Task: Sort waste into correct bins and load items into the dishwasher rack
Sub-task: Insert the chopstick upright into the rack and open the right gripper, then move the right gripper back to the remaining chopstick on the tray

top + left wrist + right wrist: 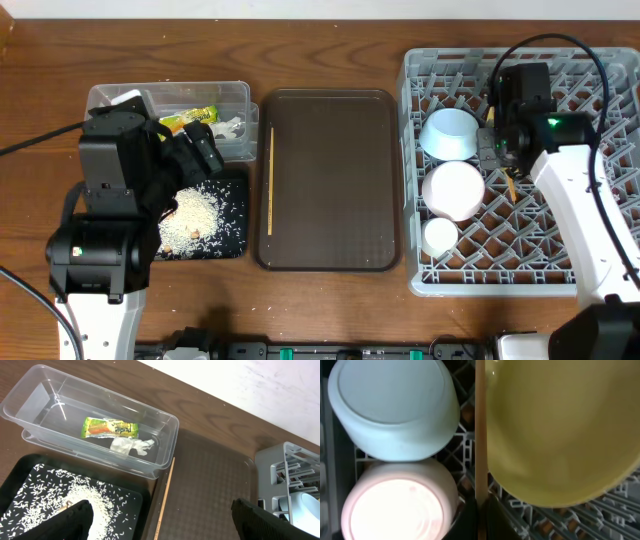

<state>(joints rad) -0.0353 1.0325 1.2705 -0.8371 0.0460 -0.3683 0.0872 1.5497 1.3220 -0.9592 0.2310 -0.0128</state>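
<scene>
Left tool (161, 510): spread wide, released, gripping nothing and touching nothing; hangs above the far end of the black tray (22, 472), close to the clear tub (230, 92). Right tool (480, 517): clenched tight on the held chopstick (480, 435), low over the dishwasher rack (530, 275) at the right side of the desk (320, 50). Held chopstick: runs straight out from between the fingers, passing between the light blue bowl (395, 405) and the yellow plate (560, 435); contact with either, impossible to tell. Yellow plate: inside the rack, filling the right half of the right wrist view. Light blue bowl, white bowl (455, 188) and small white cup (440, 236): in a line down the left part of the rack, blue bowl farthest back, cup nearest the front, the two bowls just beside each other. Loose chopstick (271, 180): flat along the left edge of the brown serving tray (330, 150), between the two bins and the rack. In the clear tub: snack wrapper (107, 427) and crumpled napkin (131, 446), side by side and touching. In the black tray, just in front of the tub: rice scraps (195, 215), heaped in the middle and scattered toward the edges.
</scene>
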